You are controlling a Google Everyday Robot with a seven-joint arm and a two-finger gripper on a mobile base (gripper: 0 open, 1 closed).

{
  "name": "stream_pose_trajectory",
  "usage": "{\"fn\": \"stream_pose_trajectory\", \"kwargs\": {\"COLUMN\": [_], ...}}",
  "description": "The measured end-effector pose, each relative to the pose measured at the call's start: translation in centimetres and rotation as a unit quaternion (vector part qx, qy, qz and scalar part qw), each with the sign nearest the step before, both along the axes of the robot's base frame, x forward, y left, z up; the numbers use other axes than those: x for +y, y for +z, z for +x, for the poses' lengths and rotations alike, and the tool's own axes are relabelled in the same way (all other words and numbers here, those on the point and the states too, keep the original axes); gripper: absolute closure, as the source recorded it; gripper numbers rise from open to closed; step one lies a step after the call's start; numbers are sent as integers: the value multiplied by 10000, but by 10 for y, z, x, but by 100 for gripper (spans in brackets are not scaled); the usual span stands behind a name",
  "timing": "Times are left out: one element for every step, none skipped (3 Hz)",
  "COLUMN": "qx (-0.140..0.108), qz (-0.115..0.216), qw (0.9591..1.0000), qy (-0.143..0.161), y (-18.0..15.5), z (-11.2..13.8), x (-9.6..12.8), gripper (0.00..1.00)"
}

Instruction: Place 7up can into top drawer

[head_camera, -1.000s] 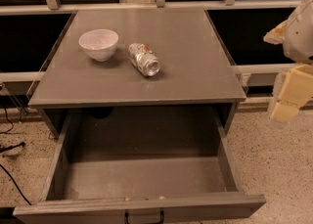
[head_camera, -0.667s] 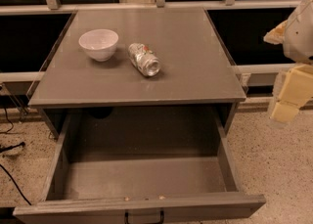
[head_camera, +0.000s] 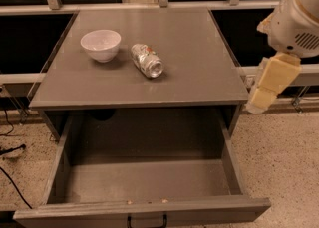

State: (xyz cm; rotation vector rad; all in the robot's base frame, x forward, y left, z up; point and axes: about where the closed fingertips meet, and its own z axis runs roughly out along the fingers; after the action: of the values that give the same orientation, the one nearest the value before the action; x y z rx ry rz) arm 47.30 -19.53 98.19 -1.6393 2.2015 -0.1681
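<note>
Closest to us is the top drawer (head_camera: 149, 182). It is pulled all the way out and is big, grey and deep. Its flat front has a dark handle (head_camera: 147, 220) in the middle. The drawer sits lower than the gripper and off to one side of it.

The speckled floor (head_camera: 284, 162) shows under the gripper. Some dark cables (head_camera: 10, 172) lie on the floor on the far side of the drawer from it.

The gripper (head_camera: 259, 103) is cream colored and hangs in the air just beside the front corner of the grey cabinet (head_camera: 199, 57). It points down and touches nothing. It is spread wide.

Farther back, the 7up can (head_camera: 147, 60) lies on its side on top of the cabinet. It is silvery with a bit of green and red on it. It is well apart from the gripper, across the cabinet top. It is not in the drawer.

A white bowl (head_camera: 100, 45) stands just past the can, even farther from the gripper. The two do not touch.

At the very back, behind everything, a pale rail (head_camera: 124, 9) runs along dark windows.
</note>
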Motion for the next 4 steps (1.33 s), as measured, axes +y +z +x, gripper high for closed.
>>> {"fn": "stream_pose_trajectory", "kwargs": {"qx": [-182,-167,3,82], "qz": [252,547,1030,1194], "qw": [9988,9956,9882,9814], "qy": [-374,-737,-1137,-1502], "y": [-8,-16,-27,-27], "z": [51,85,109,109], "x": [22,42,81,83], "gripper": [0,0,0,0]}}
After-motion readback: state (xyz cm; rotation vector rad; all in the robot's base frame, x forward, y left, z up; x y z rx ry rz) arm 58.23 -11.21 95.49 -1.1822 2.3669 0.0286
